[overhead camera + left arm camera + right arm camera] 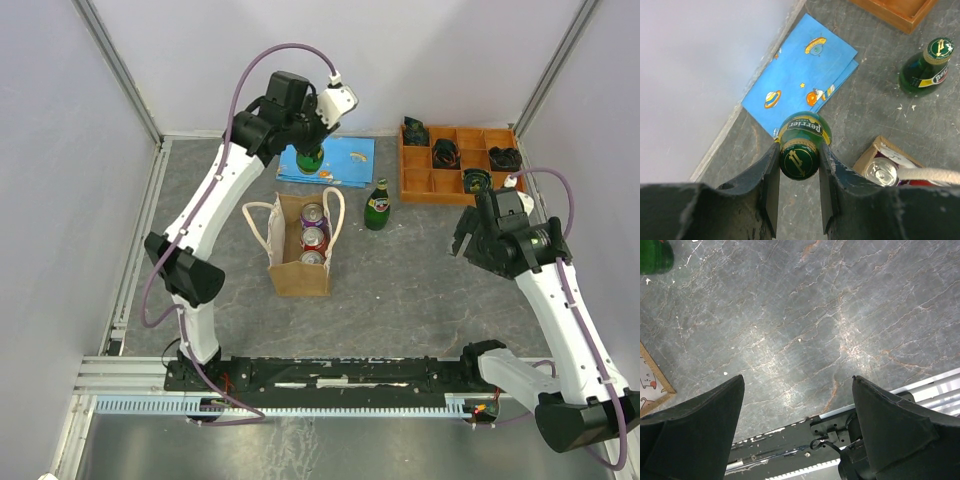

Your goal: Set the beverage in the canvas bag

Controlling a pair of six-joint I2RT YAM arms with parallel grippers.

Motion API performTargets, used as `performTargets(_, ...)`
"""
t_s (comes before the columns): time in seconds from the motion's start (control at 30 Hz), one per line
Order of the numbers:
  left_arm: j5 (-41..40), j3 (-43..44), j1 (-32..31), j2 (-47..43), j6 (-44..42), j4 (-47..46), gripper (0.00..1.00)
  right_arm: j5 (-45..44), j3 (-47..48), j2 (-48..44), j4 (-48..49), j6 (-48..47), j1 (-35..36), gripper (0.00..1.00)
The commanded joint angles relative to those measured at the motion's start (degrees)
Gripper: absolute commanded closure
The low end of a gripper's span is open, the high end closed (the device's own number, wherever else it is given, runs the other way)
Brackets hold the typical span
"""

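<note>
canvas bag (300, 268): centre of frame, upright on tabletop (420, 280), three cans (314, 238) inside
held Perrier bottle (801, 150): upper centre, over blue cloth (345, 160), pinched by left end effector (799, 172)
second bottle (377, 206): right of bag, on tabletop
orange tray (418, 184): upper right, dark items in compartments
right end effector (797, 405): spread, holding nothing

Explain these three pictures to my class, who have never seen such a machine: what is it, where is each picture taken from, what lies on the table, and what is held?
Two robot arms are bolted at a table's near edge. The overhead view shows both; the other two pictures come from cameras on each wrist. The left gripper is shut on a green Perrier bottle, above a blue space-patterned booklet. The right gripper is open and empty. On the table stand a canvas bag holding three cans, a second green bottle, and an orange tray.
</note>
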State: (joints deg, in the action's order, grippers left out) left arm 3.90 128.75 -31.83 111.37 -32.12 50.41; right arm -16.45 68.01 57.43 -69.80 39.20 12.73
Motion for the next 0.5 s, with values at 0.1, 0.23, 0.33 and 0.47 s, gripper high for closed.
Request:
performTargets(0.1,-3.5,0.8,0.3,-11.5,1.2,-9.4,0.97,1.3,-0.3,0.3,2.8,0.4,-0.2,0.04)
performTargets(0.23,-3.0,0.3,0.4,-13.9,4.2,-6.4,0.97,1.3,-0.2,0.6,2.9,-0.2,-0.2,0.04)
performTargets(0.33,-1.5,-3.4,0.4,-16.9,7.0,-4.4,0.97,1.2,0.0,1.3,2.9,-0.6,-0.2,0.04)
performTargets(0.47,0.1,-11.3,0.4,-22.8,9.4,-4.3,0.97,1.2,0.3,2.1,2.8,-1.0,-0.2,0.04)
